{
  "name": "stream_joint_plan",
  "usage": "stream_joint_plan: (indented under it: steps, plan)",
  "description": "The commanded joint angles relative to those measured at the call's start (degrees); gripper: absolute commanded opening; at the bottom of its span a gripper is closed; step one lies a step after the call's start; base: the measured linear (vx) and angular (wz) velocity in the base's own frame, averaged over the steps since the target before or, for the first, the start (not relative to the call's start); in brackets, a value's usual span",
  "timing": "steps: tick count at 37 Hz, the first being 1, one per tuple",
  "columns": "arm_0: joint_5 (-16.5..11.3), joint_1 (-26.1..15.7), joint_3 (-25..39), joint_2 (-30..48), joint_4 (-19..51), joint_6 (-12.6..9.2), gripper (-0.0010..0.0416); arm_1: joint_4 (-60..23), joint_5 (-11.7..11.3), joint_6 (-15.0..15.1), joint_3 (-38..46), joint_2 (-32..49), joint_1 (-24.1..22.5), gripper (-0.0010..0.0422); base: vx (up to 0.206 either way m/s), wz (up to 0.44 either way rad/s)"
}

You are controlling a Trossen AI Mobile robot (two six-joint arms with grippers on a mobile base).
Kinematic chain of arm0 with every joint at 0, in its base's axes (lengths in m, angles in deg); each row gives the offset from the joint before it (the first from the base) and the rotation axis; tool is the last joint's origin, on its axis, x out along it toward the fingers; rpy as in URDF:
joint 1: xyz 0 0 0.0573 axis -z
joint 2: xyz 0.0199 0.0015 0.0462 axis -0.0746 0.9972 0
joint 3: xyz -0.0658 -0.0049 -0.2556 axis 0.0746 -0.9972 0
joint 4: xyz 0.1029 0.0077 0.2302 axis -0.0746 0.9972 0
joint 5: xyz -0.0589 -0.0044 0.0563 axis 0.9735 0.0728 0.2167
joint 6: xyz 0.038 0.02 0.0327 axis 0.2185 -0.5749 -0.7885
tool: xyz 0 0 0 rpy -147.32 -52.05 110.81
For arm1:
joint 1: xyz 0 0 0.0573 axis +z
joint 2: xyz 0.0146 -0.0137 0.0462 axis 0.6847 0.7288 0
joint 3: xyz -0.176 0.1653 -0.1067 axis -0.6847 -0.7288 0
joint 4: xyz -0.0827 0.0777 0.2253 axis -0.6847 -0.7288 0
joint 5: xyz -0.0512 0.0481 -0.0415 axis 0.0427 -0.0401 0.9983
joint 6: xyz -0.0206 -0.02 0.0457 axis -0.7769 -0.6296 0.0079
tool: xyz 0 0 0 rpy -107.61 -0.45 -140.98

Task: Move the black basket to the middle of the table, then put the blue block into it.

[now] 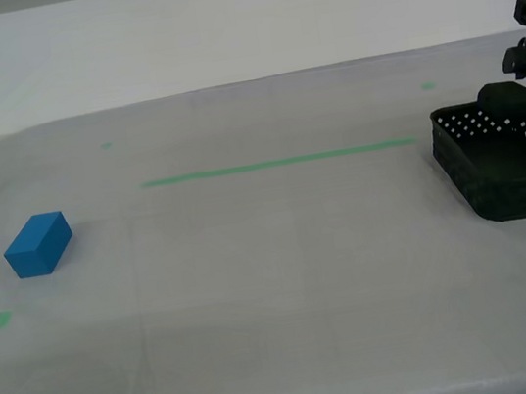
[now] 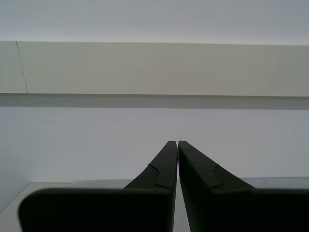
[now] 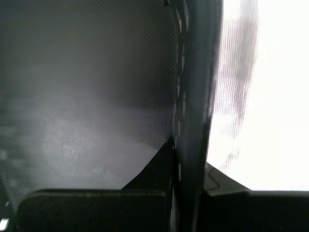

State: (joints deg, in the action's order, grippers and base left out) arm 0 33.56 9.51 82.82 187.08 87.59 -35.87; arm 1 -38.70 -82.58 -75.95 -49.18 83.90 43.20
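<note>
While my first pincer (image 3: pixel 186 166) pinches its wall, the black basket (image 1: pixel 496 162) — low, hole-dotted — sits upright.

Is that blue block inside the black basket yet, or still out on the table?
Out. The blue block lies on the table at the exterior view's left, far apart from the black basket at its right.

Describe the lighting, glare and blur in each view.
Exterior view: soft even light, a faint shadow beside the blue block. First wrist view: table blown out white, basket wall dark and blurred. Second wrist view: even light, my second gripper slightly soft.
</note>
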Motion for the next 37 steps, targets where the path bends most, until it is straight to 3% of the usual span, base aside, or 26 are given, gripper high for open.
stream_joint_plan:
  steps: [1, 24, 37]
  plan:
    - [-0.4, 0.0, 0.0, -2.0, 0.2, -0.9, -0.0001, 0.3, 0.0, 0.1, 0.0, 0.0, 0.0, 0.0000, 0.000, 0.000]
    - [-0.4, -0.1, -0.1, -13.2, 6.1, -4.5, -0.0001, 0.3, 0.0, 0.1, 0.0, 0.0, 0.0, 0.0000, 0.000, 0.000]
    - [-1.7, -1.0, 0.0, -19.8, 8.3, -9.0, -0.0001, 0.3, 0.0, 0.1, 0.0, 0.0, 0.0, 0.0000, 0.000, 0.000]
